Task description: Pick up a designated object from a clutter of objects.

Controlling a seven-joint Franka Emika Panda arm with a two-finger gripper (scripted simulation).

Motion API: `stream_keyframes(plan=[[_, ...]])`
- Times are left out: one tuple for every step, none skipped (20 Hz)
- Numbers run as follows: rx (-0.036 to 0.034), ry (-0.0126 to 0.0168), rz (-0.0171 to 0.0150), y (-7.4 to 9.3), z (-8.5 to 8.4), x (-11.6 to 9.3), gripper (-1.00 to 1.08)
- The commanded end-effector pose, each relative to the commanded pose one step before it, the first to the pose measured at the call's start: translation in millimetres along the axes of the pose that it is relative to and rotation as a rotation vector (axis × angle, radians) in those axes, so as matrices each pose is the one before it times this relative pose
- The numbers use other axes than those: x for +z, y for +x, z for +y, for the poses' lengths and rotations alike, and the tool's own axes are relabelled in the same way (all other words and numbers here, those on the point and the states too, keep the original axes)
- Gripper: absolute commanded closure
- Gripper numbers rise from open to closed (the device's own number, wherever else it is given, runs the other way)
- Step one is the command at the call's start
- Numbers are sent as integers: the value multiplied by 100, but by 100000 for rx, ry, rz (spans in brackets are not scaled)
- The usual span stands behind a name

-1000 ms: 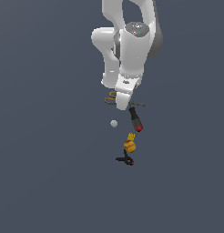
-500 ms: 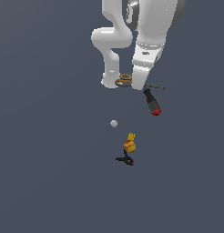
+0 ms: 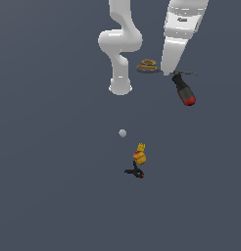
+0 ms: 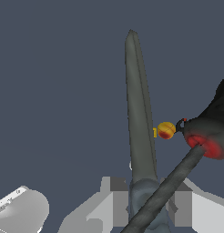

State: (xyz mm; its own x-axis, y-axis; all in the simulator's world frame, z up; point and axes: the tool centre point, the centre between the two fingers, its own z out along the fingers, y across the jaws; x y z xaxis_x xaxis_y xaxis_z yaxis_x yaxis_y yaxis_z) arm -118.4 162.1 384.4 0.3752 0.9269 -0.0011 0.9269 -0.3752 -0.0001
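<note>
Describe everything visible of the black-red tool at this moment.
The black-red tool has a dark, bulbous handle ending in a red cap, with a thin dark shaft at the other end. It hangs tilted below the arm's tip, red end lowest, right up against the scissors. In the wrist view it sits close to the camera, its shaft running in between the claw's pale fingers, which appear closed on it. Beyond the claw, the scissors can be seen touching it.

arm [image 3: 183, 29]: cut off by the exterior view's upper edge
black-red tool [image 4: 213, 132]: clipped at the wrist view's edge
end effector fingertips: visible in the wrist view
</note>
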Motion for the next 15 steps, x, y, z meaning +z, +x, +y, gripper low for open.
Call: stream_keyframes(plan=[[106,-32,50,669,-361,-1448,108],[44,6,20,207,-94,-442,108],[0,0,0,205,-98,-390,108],[44,6,20,158,-68,-345,108],[0,0,0,155,-71,-291,108],[0,0,0,131,-57,-241,108],[44,6,21,84,-26,-198,108],[0,0,0,83,-29,-144,108],[0,0,0,59,-15,-97,108],[0,0,0,36,-1,-49,108],[0,0,0,12,13,-2,108],[0,0,0,-11,26,45,108],[0,0,0,-33,37,86,108],[0,0,0,-28,26,68,108],[0,0,0,-11,9,25,108]])
